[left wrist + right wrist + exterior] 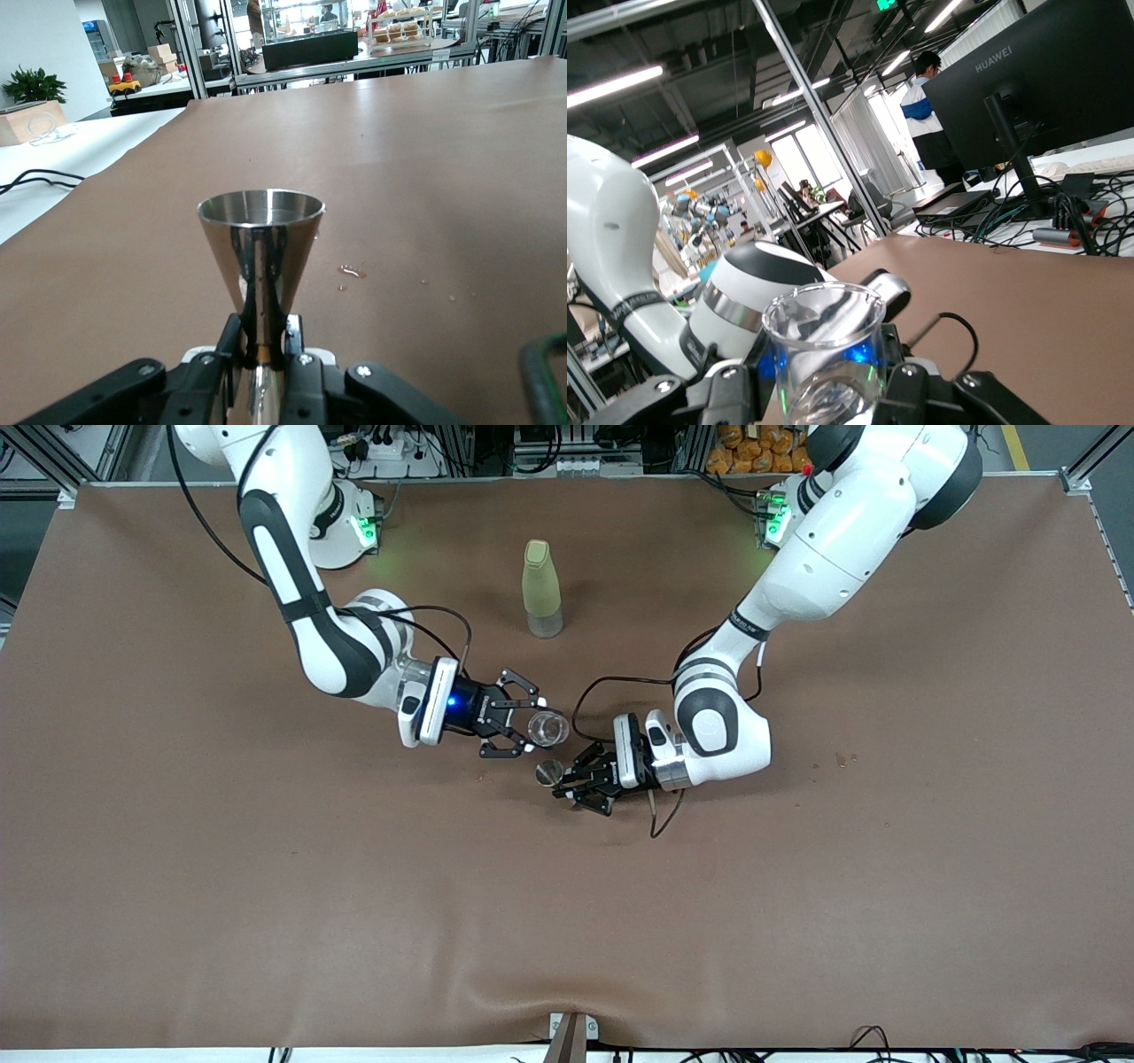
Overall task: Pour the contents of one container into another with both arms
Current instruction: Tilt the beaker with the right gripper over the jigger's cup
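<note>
Two grips locked: our right gripper clamps the small, slippery, fragile clear glass cup mid-wall, and our left gripper pinches the light, stiff silvery hourglass metal measure at its waist, at the cup's 6 o'clock.

Mid-table, the right gripper holds the glass cup up just above the metal measure, which the left gripper grips. The bottle stands nearer the table's edge by the bases.
</note>
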`<state>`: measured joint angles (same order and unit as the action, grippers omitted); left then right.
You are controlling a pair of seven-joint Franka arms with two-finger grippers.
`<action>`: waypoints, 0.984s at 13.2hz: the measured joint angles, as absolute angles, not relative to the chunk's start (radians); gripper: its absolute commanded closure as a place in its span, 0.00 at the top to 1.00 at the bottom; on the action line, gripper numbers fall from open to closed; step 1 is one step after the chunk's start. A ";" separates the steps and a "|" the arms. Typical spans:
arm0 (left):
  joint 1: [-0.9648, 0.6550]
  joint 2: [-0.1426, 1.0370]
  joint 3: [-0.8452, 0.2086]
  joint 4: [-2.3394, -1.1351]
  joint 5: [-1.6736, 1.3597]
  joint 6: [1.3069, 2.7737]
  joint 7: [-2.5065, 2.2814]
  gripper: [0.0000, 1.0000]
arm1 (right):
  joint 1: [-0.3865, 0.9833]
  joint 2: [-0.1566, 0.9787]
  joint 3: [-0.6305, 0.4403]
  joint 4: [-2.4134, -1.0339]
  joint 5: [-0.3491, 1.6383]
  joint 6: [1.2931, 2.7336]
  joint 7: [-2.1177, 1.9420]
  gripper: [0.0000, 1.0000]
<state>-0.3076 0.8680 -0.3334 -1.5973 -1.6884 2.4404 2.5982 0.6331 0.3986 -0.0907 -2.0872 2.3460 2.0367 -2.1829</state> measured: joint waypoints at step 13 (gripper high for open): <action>-0.290 0.871 -0.333 -1.595 -1.690 2.440 2.598 0.00 | 0.640 0.385 -0.081 -2.086 2.391 2.150 -2.079 0.21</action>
